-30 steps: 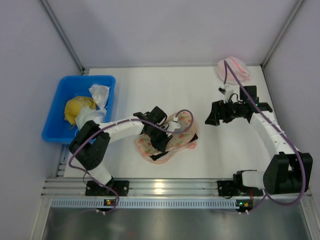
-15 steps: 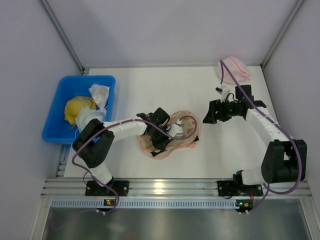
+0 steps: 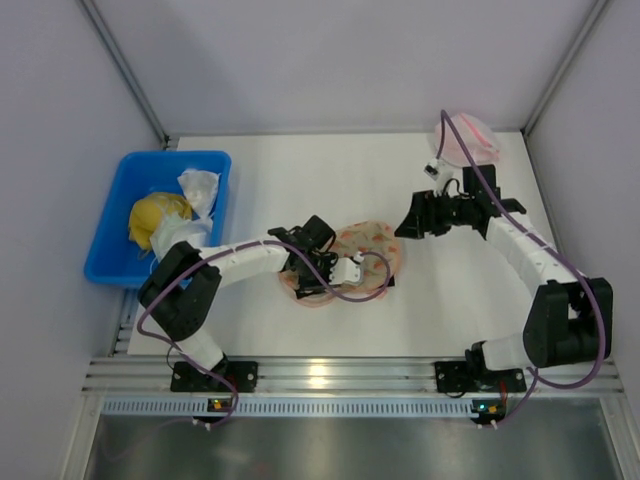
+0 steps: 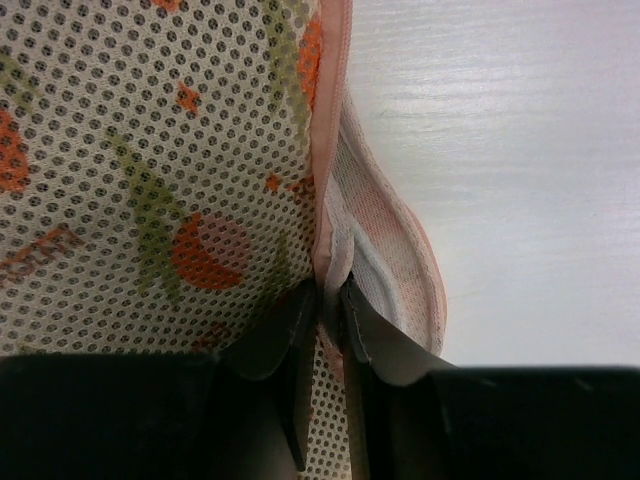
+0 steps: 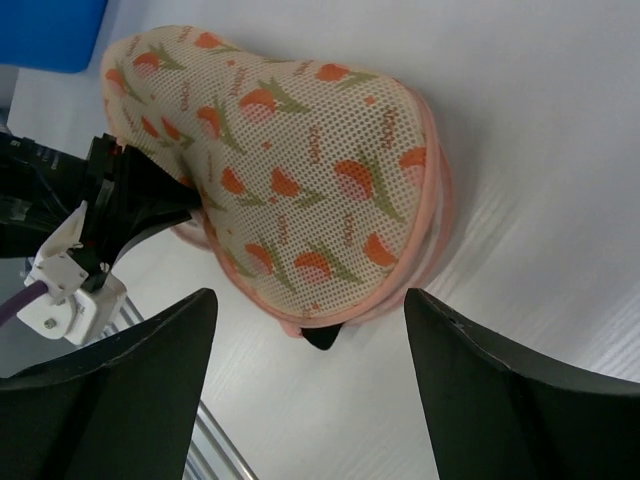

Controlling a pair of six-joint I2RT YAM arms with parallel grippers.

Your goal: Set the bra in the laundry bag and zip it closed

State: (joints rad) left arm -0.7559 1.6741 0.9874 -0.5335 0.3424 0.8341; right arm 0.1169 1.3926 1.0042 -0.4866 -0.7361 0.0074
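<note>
The laundry bag (image 3: 362, 258), peach mesh with orange tulip marks, lies at the table's middle. My left gripper (image 3: 318, 274) is at its near-left edge, shut on the bag's pink zipper rim (image 4: 328, 250), with mesh (image 4: 150, 150) to its left. The bra is almost wholly hidden; only a small black tip (image 5: 322, 337) pokes out under the bag's rim (image 5: 290, 170) in the right wrist view. My right gripper (image 3: 408, 222) hovers just right of the bag, open and empty, with its fingers (image 5: 140, 400) spread wide around the black tip.
A blue bin (image 3: 112, 205) at the left holds a yellow cloth lump (image 3: 155, 216) and white cloth (image 3: 200, 186). A pink-and-white mesh bundle (image 3: 468, 138) lies at the far right corner. Grey walls close the table's sides.
My left gripper has turned and moved slightly farther. My right gripper has moved left and slightly farther, closer to the bag.
</note>
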